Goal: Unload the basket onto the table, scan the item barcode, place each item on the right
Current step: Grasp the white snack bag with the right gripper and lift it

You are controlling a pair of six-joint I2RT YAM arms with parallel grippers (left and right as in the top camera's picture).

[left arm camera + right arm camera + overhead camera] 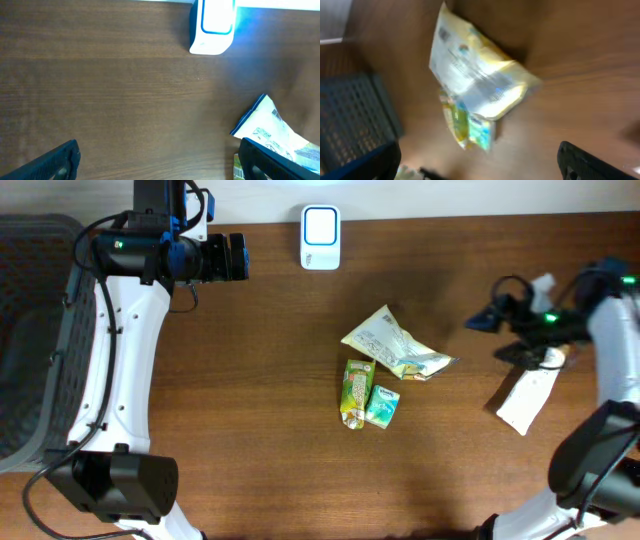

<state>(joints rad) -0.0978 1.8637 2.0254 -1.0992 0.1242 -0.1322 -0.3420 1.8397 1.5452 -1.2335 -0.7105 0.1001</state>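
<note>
Packets huddle well apart from white scanner.

A blurry yellow-white packet lies on the brown table. A yellow-green pouch and a teal packet lie just beside it. A dark mesh basket sits left.

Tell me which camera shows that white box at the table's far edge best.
Overhead: the white box appears whole and sharp. The left wrist view shows it closer, but its top is cut off. The right wrist view misses it.
</note>
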